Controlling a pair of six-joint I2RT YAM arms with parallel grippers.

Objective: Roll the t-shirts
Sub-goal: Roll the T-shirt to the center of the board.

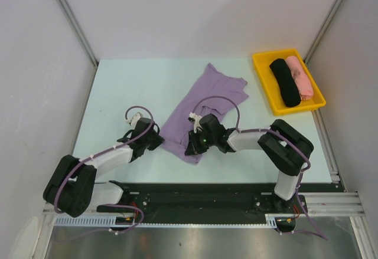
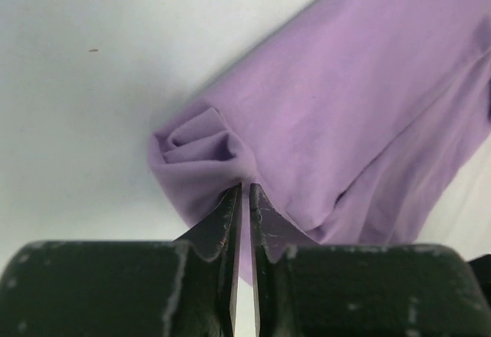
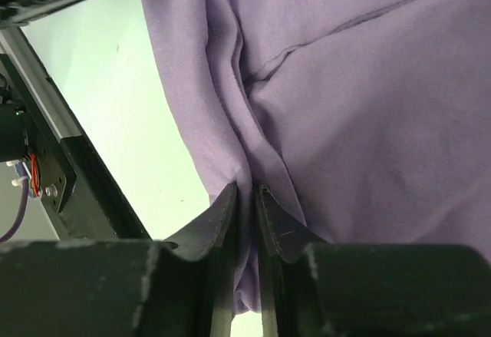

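Observation:
The lavender t-shirt lies folded lengthwise on the table, slanting from the middle back toward the near edge. My left gripper is shut on its near left corner, where the cloth bunches into a small curl. My right gripper is shut on the near right edge; a fold of lavender cloth runs between its jaws. A rolled black shirt and a rolled pink shirt lie in the yellow tray.
The yellow tray stands at the back right by the right wall. A black rail runs along the near edge of the table, between the arm bases. White walls close in both sides.

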